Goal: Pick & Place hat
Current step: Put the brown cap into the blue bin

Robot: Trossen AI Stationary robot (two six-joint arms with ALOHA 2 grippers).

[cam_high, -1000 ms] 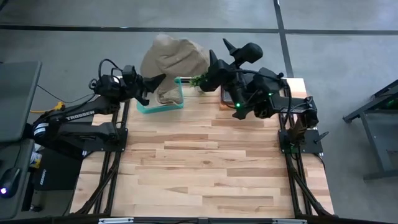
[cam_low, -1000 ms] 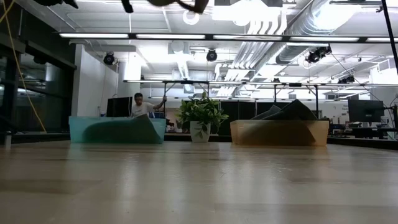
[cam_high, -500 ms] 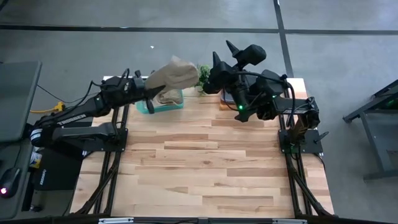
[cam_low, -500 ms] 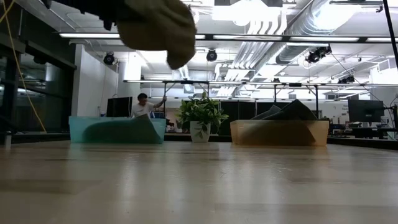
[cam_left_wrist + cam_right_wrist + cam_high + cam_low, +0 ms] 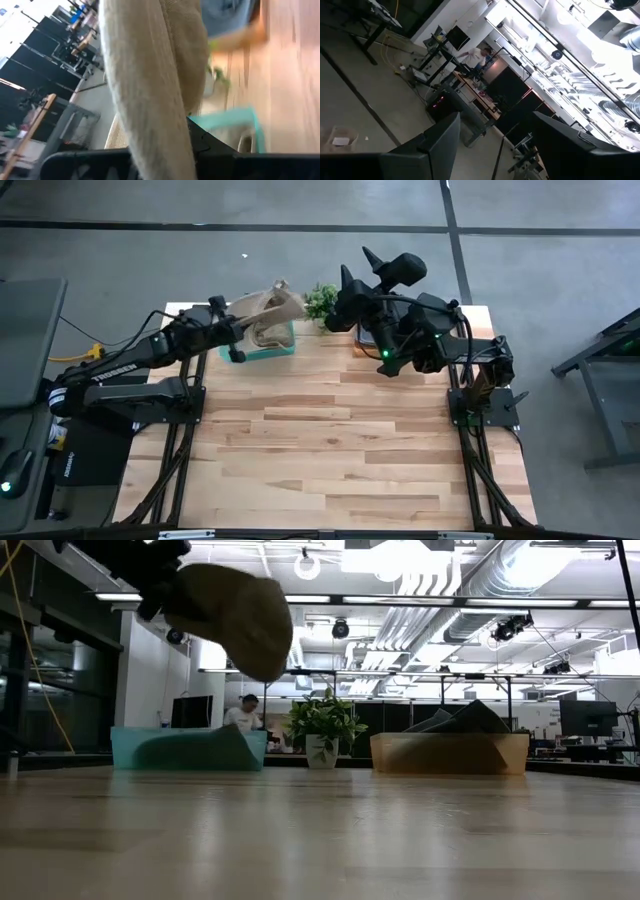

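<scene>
Since the earlier frames the left gripper (image 5: 243, 330) has carried the tan hat (image 5: 270, 307) down from well above the far edge to just over the teal bin (image 5: 262, 352); in the low view the hat (image 5: 232, 618) has swung lower and leftward. The right arm has not shifted.

State of jaws: the left jaws are clenched on the hat's fabric, seen draped past the fingers in the left wrist view (image 5: 150, 85). The right gripper (image 5: 357, 268) is raised above the far right of the worktop (image 5: 330, 450), jaws released and holding nothing.

Location of task item: the hat hangs in the air, clear of the worktop, over the teal bin's far side.

Risks, as judged:
- The grip appears to be on a fold of loose cloth; a quick swing could let it slip and drop outside any bin.
- The dangling crown could snag the teal bin's rim or brush the potted plant (image 5: 320, 301) just beside it and tip it.
- The two arms are near each other at the far edge; a crossing move could bring them into contact.

Count:
- Hats in the air: one; what lies inside the bins cannot be identified.
- Bins: two, the teal one and an orange bin (image 5: 449, 752).
- Plants: one.
- Arms: two.
- A person (image 5: 243, 712) is visible in the room beyond.
</scene>
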